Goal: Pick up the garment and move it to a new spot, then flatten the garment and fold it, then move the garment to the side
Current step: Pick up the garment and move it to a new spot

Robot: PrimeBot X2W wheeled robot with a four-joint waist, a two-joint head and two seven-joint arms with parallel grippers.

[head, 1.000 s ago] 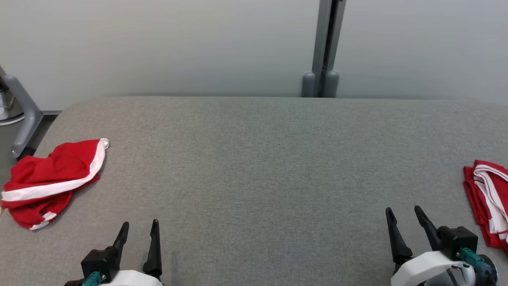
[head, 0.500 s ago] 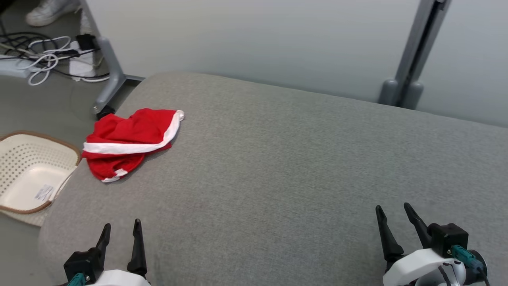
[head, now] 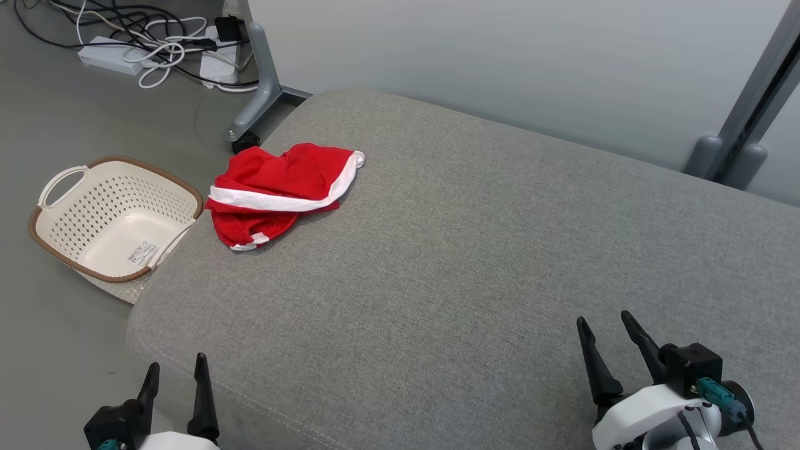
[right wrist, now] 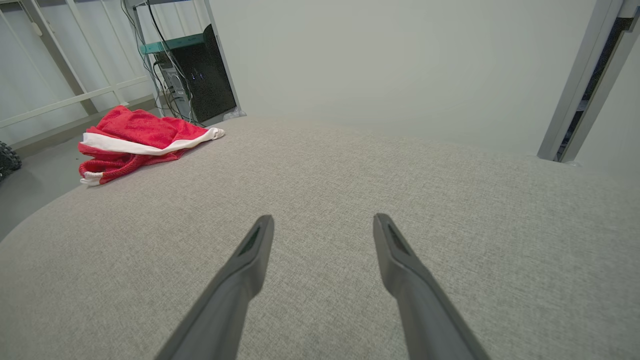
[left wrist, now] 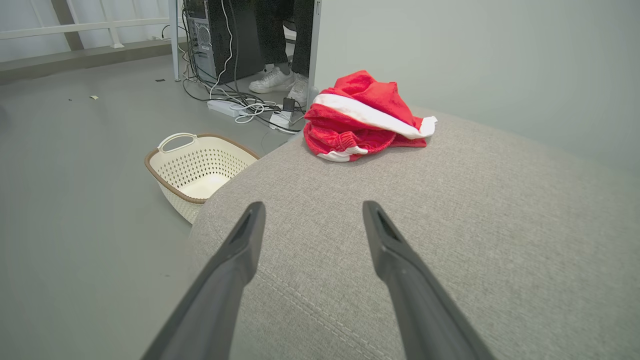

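Note:
The garment (head: 275,190) is red with white bands and lies crumpled near the far left corner of the grey padded table (head: 475,262). It is also in the left wrist view (left wrist: 362,117) and the right wrist view (right wrist: 135,142). My left gripper (head: 176,374) is open over the table's near left edge, well short of the garment, nothing between its fingers. My right gripper (head: 605,330) is open at the near right, empty, far from the garment. Both stand open in their wrist views (left wrist: 310,210) (right wrist: 322,222).
A cream perforated basket (head: 56,187) with a brown rim stands on the floor left of the table. Cables and power strips (head: 150,44) lie on the floor behind it, by a grey stand leg (head: 253,106). A person's white shoes (left wrist: 277,82) show beyond the table.
The head camera has swung to the left, bringing the basket and floor cables into view and losing a second red garment at the right. The garment itself and both grippers' openings look unchanged.

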